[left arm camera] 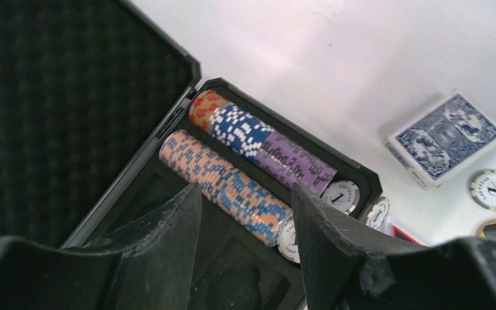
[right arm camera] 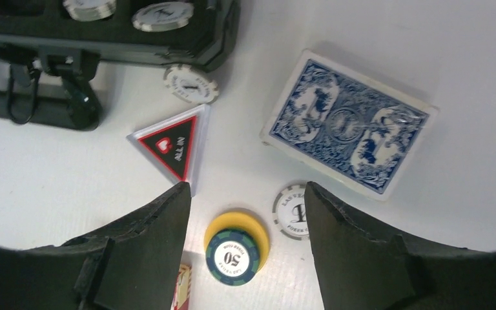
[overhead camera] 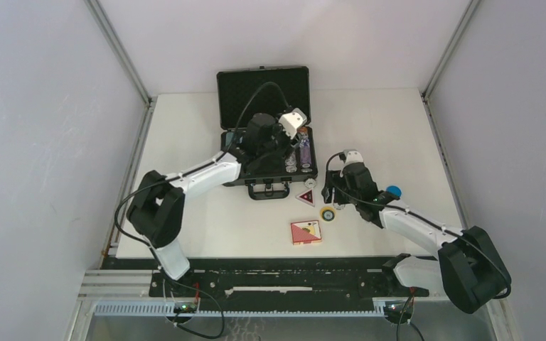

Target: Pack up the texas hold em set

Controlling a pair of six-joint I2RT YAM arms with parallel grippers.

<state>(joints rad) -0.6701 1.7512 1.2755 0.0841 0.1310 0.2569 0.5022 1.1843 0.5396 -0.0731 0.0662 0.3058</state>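
Right fingers [right arm camera: 142, 252]: spread, pinching nothing, hanging over green 50 chip [right arm camera: 233, 257], which sits on a yellow disc [right arm camera: 258, 229] right between them.
Left fingers [left arm camera: 168, 232]: spread, empty, above the open briefcase [left arm camera: 51, 97]; chip rows [left arm camera: 232, 184] lie just beyond the tips.
Loose items: blue deck [right arm camera: 347, 123] ahead-right of right fingers, triangular button [right arm camera: 171, 145] ahead-left, white chip [right arm camera: 290, 212] just beside one finger, red deck [overhead camera: 306, 231] behind them.
Step tip: likely a piece beside the briefcase; descend straight, pinch its rim, avoid nudging the white chip.
Surface: white counter [overhead camera: 391, 128], smooth, chip may skid.
Room: grey panels enclose three sides.
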